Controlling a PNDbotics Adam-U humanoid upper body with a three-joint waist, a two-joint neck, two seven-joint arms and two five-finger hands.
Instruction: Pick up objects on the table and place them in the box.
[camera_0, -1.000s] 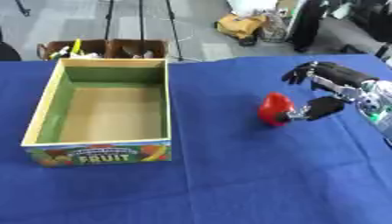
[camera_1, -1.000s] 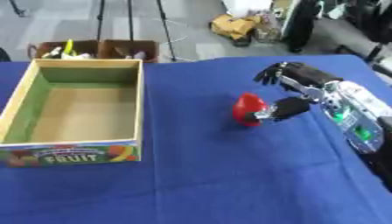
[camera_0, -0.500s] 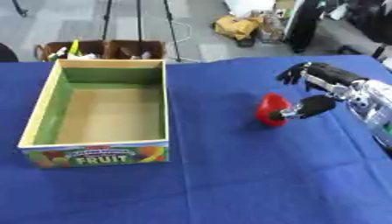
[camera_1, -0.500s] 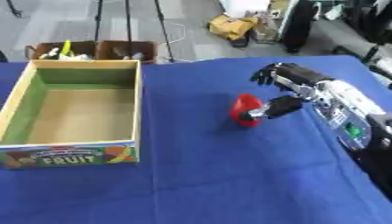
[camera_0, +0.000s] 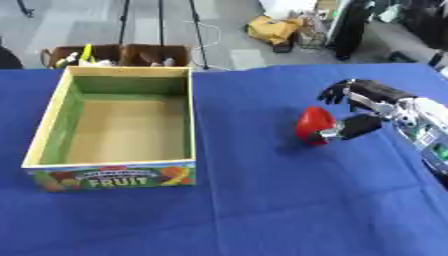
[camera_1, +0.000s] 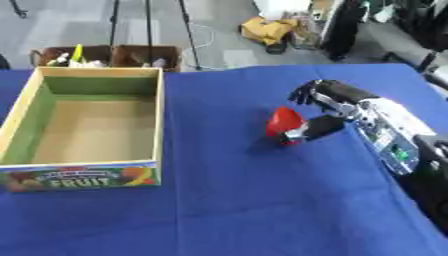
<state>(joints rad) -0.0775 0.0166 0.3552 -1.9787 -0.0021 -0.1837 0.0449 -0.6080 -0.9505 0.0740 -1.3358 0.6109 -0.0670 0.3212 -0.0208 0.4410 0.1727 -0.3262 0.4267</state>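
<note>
My right hand (camera_0: 360, 111) has its thumb against the red object (camera_0: 313, 125), with the fingers still open above it; the box (camera_0: 45, 134) lies well to its left, so I'll carry that way.

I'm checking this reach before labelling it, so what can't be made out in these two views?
- Red object: blurred in both views, so its kind is unclear.
- Right hand: how firmly the thumb touches the object. Only the thumb shows against it.
- Left hand: in neither view.
- Box: small print on its front label is blurred, apart from FRUIT.
</note>
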